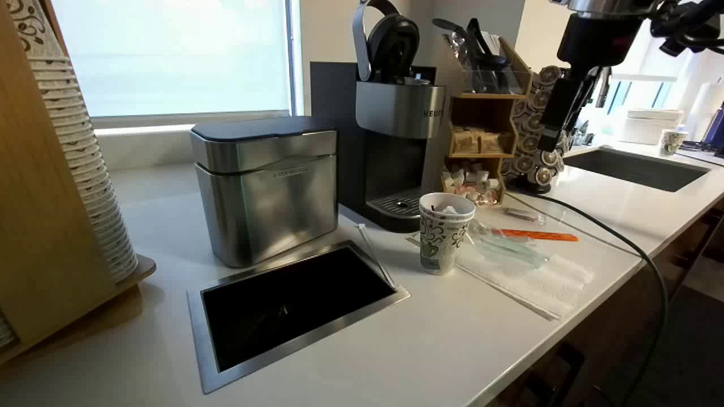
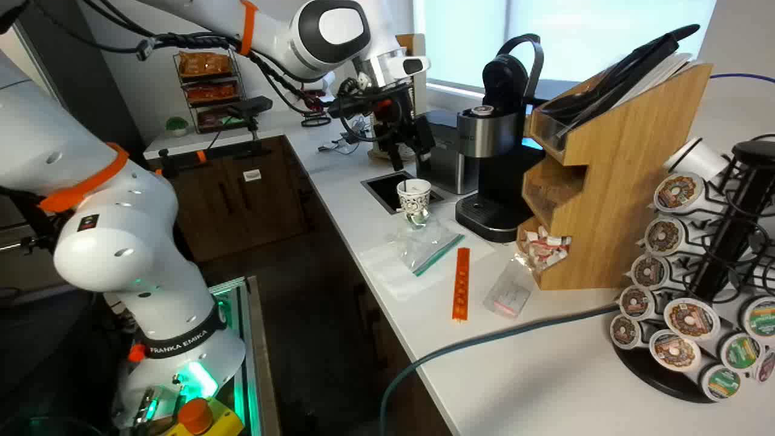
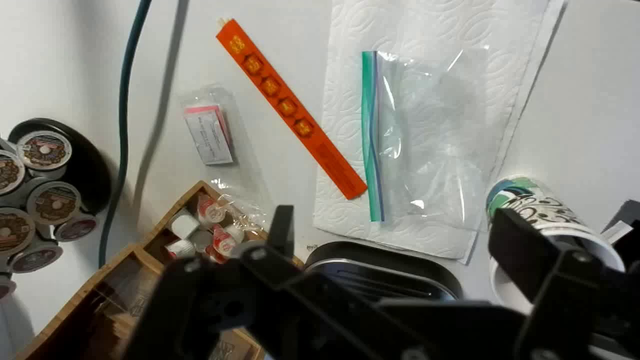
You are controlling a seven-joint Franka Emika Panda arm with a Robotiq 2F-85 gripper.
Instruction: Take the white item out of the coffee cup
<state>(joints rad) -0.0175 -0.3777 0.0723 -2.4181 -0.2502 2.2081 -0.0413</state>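
Note:
The coffee cup stands upright on the counter beside the square opening, with a dark swirl pattern and a doubled light rim. It also shows in an exterior view and at the right of the wrist view. The white item peeks up inside the cup's mouth, next to a thin dark stick; its lower part is hidden. My gripper hangs well above the counter, apart from the cup. In the wrist view my gripper has its fingers wide apart with nothing between them; the right finger covers part of the cup's mouth.
The coffee machine and steel canister stand behind the cup. A framed opening lies beside it. A zip bag, paper sheet and orange packet lie nearby. A wooden rack and pod carousel stand farther along.

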